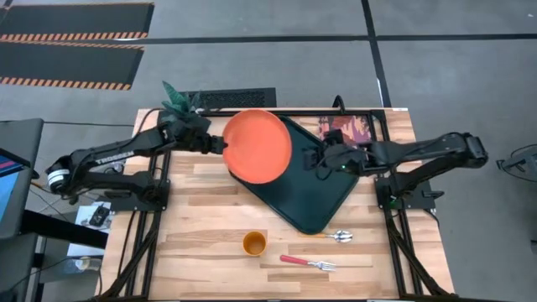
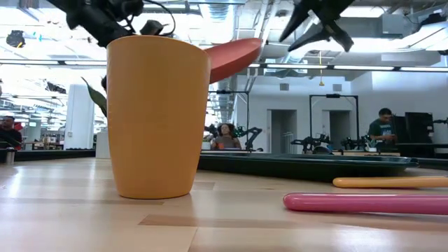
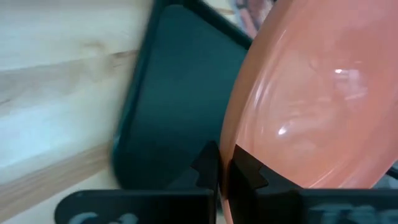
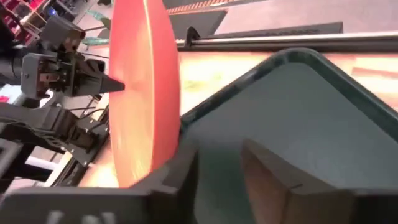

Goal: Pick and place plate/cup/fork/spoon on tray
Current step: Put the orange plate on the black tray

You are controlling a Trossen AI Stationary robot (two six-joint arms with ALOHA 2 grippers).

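The orange-red plate (image 1: 258, 145) is held in the air, tilted, over the far left corner of the dark green tray (image 1: 323, 189). My left gripper (image 1: 222, 144) is shut on the plate's left edge. My right gripper (image 1: 315, 158) is open over the tray, just right of the plate; its fingers (image 4: 180, 177) stand apart with nothing between them. The orange-yellow cup (image 1: 254, 243) stands upright on the table near the front. The spoon (image 1: 337, 236) lies by the tray's near corner, and the pink-handled fork (image 1: 307, 262) lies in front of it. My left gripper pinches the plate's rim (image 3: 239, 140) between its two fingers, on the side of the plate toward the table's left. The fingers come slanting down from the table's left. The plate is lifted clear of table and tray and sits tilted, as the low view (image 2: 234, 56) shows.
A reddish picture book (image 1: 351, 127) lies at the far right, partly under the tray. A green plant (image 1: 179, 99) stands at the far left corner. Bare wood lies to the left of the cup. People show in the room beyond the table (image 2: 383, 126).
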